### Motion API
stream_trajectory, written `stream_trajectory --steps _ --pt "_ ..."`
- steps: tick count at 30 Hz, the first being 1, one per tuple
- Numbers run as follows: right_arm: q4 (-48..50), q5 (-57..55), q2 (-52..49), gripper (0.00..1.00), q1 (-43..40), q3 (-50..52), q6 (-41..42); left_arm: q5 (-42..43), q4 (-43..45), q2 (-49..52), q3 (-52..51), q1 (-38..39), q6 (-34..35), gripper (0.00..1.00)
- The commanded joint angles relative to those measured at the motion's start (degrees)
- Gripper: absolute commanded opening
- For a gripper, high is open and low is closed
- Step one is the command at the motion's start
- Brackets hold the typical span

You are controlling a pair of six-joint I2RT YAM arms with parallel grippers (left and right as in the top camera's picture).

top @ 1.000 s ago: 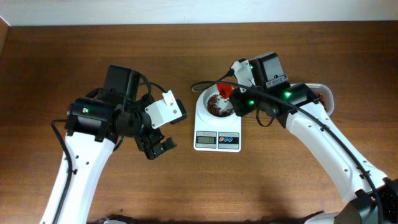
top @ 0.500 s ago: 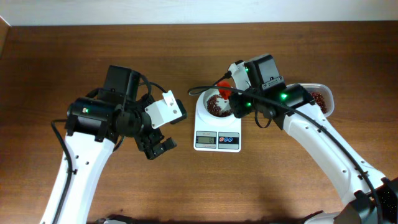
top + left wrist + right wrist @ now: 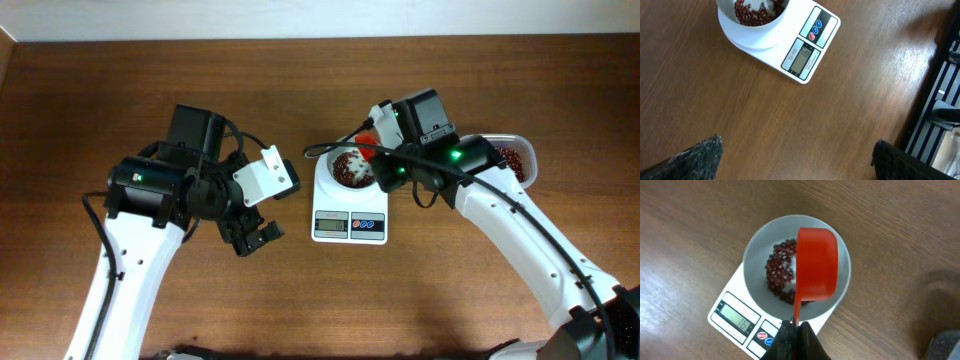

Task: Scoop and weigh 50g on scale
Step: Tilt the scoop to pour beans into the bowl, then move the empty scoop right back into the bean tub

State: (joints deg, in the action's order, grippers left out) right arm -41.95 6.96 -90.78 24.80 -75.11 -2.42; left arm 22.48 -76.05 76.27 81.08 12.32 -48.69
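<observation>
The right gripper [image 3: 795, 330], jaws pinched tight on the handle of a red scoop [image 3: 816, 265], holds it over the white bowl [image 3: 756, 255] on the scale [image 3: 735, 314], where the beans [image 3: 780, 272] lie heaped (more fill a clear container [image 3: 520, 150] nearby). The left gripper [image 3: 797, 157] hangs above the wooden table [image 3: 740, 110], jaws spread wide and holding nothing.

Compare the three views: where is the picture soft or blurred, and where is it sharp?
Overhead: evenly lit and sharp, though the scale display is too small to read. Left wrist: table crisp, its own fingers blurred at the bottom corners. Right wrist: red scoop sharp, right edge smeared.
</observation>
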Motion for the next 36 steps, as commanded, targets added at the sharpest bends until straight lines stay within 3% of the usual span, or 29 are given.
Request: stream_trajectory --steps 1,8,17,25,36 --pt "-0.2 0.8 1.6 0.04 0.3 -1.0 0.7 0.2 0.0 -0.8 -0.5 -0.2 -0.9 0.99" --pt "0.8 7.6 5.5 0.04 -2.5 -1.8 -0.1 0.2 0.0 -0.8 -0.5 -0.2 -0.9 0.99" --pt "-7.6 -10.4 11.4 0.04 -15.3 -1.8 -0.2 0.2 0.0 -0.8 -0.5 -0.2 -0.9 0.99" --pt "-11.5 -12.4 6.2 0.04 -25.7 -0.8 -0.1 0.2 0.0 -0.8 -0.5 -0.2 -0.9 0.99" --pt "-12.7 -12.4 -3.9 0.04 -26.8 -0.8 1.0 0.2 0.0 -0.8 -0.5 -0.2 -0.9 0.99"
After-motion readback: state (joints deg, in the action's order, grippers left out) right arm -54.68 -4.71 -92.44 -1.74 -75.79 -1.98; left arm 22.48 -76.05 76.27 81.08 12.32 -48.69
